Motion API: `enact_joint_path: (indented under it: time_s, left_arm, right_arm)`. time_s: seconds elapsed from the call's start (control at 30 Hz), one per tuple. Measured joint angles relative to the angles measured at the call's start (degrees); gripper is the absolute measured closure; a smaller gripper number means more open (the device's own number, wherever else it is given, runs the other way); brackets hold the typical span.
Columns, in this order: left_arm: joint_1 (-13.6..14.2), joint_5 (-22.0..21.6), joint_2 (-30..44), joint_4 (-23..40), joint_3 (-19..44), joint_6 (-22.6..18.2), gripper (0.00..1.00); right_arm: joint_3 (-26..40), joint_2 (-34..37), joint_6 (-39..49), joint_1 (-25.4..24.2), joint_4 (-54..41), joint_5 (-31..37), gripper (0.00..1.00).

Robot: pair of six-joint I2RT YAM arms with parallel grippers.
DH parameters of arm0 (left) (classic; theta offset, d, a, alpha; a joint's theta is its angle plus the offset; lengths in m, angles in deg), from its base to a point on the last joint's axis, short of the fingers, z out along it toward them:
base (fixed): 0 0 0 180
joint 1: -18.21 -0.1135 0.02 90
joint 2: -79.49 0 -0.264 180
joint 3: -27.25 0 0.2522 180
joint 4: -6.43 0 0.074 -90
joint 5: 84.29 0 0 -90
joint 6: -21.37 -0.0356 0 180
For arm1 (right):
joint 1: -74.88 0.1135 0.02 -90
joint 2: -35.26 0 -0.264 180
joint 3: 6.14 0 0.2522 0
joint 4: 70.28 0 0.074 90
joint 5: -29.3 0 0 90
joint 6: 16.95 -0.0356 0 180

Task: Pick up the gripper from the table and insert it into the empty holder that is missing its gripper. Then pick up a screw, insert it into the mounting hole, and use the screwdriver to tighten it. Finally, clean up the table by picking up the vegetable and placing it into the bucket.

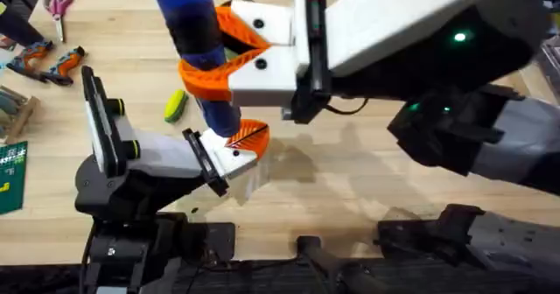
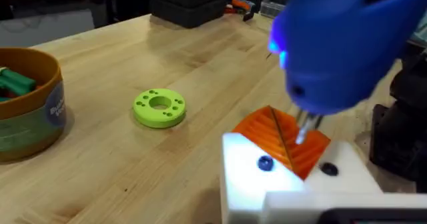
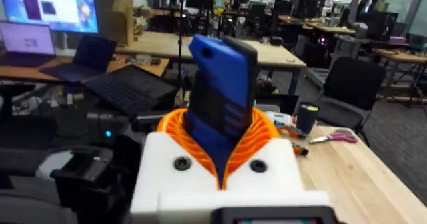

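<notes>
My right gripper [image 1: 214,53] is shut on the blue screwdriver [image 1: 197,40], which stands nearly upright; the right wrist view shows it between the orange pads [image 3: 223,117]. Its silver tip [image 2: 303,127] comes down onto my left gripper [image 2: 280,141], whose white holder [image 2: 253,184] carries the orange gripper [image 2: 297,147]. The two orange pads are pressed together. A blue screw head [image 2: 265,163] and a dark hole [image 2: 328,169] show on the white finger faces. The yellow and green vegetable [image 1: 175,104] lies on the table left of the screwdriver. The bucket [image 2: 30,111] stands far off to one side.
A lime-green ring [image 2: 159,107] lies flat between the bucket and my left gripper. Scissors [image 1: 59,3], orange-handled pliers [image 1: 52,62] and a green board [image 1: 10,176] sit along the table's left side. My right arm [image 1: 420,31] spans the upper right.
</notes>
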Motion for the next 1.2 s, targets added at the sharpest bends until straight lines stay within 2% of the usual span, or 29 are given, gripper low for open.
enact_joint_path:
  time_s: [0.17,1.2]
  left_arm:
    - [0.00,0.00,0.01,0.00,0.00,-0.01,0.997]
    - [0.00,0.00,0.02,0.00,0.00,0.02,0.997]
  right_arm:
    - [0.00,2.14,1.25,0.30,0.89,0.04,0.974]
    - [1.86,4.69,2.55,1.64,1.31,0.07,0.974]
